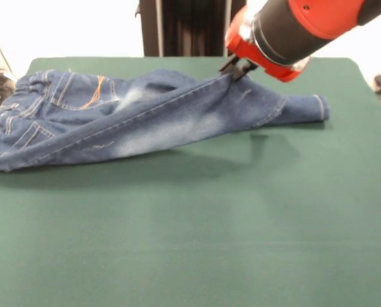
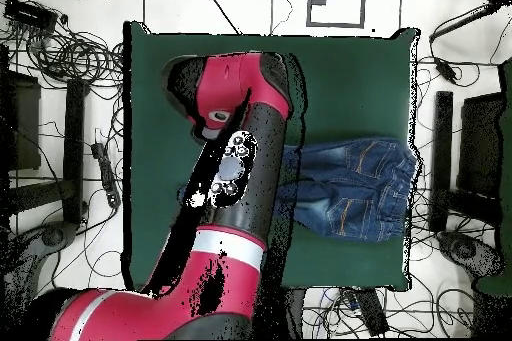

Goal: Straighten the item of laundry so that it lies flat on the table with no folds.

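While the red and black arm [image 1: 292, 29] reaches down from above in the front view, its gripper [image 1: 236, 68] sits at the upper edge of a raised ridge of denim on the small pair of blue jeans [image 1: 145, 115]. The dark fingertips appear drawn close together on a pinch of that cloth, with the fabric peaking up to them, so the gripper reads as nipped onto the jeans rather than spread.

The jeans lie along the far part of the green table [image 1: 190, 236], close to its far edge. In the front view the waistband end, with orange stitching and back pockets, lies toward the table's left edge; one leg runs across to end in a cuff [image 1: 319, 107] toward the right edge. A long fold runs diagonally through the garment and the cloth is lifted and bunched near the gripper, casting a shadow on the felt in front of it. Faded whitish patches show on the leg.

In the overhead view the arm [image 2: 240, 172] covers the leg end of the jeans [image 2: 355, 189], and the gripper itself is hidden beneath it. Cables [image 2: 60, 57] lie on the floor around the table [image 2: 340, 67].
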{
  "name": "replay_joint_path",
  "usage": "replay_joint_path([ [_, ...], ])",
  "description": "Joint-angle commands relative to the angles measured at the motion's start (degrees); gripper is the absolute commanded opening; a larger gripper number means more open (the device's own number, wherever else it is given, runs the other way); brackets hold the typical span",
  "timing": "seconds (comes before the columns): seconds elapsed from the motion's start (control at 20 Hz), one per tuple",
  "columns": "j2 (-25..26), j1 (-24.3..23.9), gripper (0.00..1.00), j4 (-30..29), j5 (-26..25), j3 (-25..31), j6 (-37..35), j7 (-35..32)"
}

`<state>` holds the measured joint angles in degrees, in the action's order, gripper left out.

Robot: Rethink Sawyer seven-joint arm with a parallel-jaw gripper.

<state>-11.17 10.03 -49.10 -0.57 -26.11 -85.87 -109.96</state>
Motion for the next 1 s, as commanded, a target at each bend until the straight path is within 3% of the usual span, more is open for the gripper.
replay_joint_path([
  [0.05, 3.2, 2.5, 0.00, 2.9, -1.8, 2.7, -8.5, -5.0],
  [0.35, 3.1, 2.3, 0.00, 2.9, -2.5, 3.7, -8.7, -5.9],
  [0.5, 5.0, 1.5, 0.00, 6.1, -2.4, 4.9, -10.2, -4.9],
  [0.65, 7.3, 1.1, 0.00, 11.1, -3.2, 5.3, -13.4, -1.5],
  [1.0, 10.0, 1.6, 0.00, 16.8, -5.0, 5.3, -10.2, 5.8],
])
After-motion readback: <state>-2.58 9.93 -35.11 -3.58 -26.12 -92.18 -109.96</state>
